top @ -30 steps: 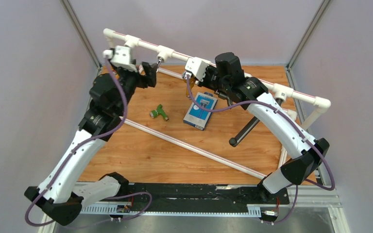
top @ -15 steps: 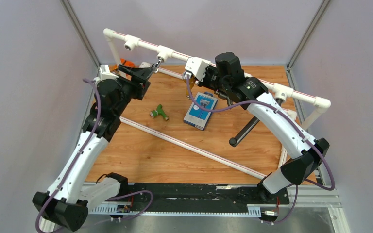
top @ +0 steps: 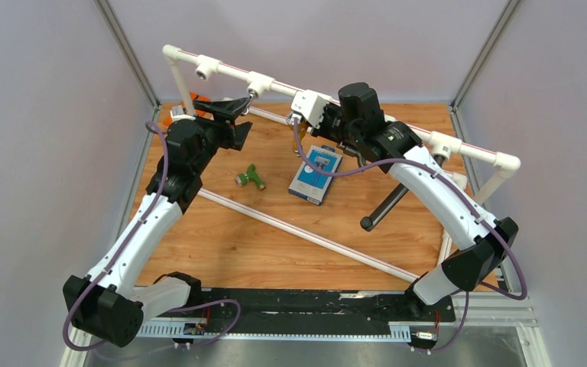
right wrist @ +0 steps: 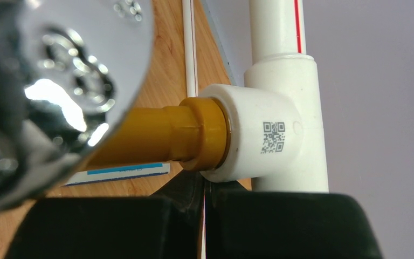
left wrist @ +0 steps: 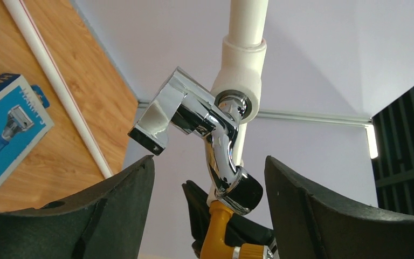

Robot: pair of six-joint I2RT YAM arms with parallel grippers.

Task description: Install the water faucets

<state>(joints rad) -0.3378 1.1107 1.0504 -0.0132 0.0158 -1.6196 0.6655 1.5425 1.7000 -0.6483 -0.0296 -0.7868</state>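
A chrome faucet (left wrist: pixel 205 121) sits screwed into a tee socket of the white pipe frame (left wrist: pixel 237 81), its spout hanging down. It also shows in the top view (top: pixel 251 95). My left gripper (left wrist: pixel 210 183) is open, its fingers either side of the spout end without touching it; from above the gripper (top: pixel 238 115) is just left of the chrome faucet. A green faucet (top: pixel 251 178) lies on the wooden table. My right gripper (right wrist: pixel 205 216) is shut and empty just under the stem of a brass-yellow faucet (right wrist: pixel 156 137), which sits in another tee (right wrist: pixel 264 137). In the top view the right gripper (top: pixel 296 119) is under the frame.
A flat blue-and-white box (top: pixel 316 174) lies mid-table, right of the green faucet. A thin white rod (top: pixel 306 237) lies diagonally across the table. The pipe frame (top: pixel 458 145) runs along the back and down the right side. An open tee socket (top: pixel 201 71) is at the frame's left end.
My left arm has swung and its wrist has rolled over, bringing the open fingers down around the chrome faucet's spout. The right arm, green faucet and box have not moved.
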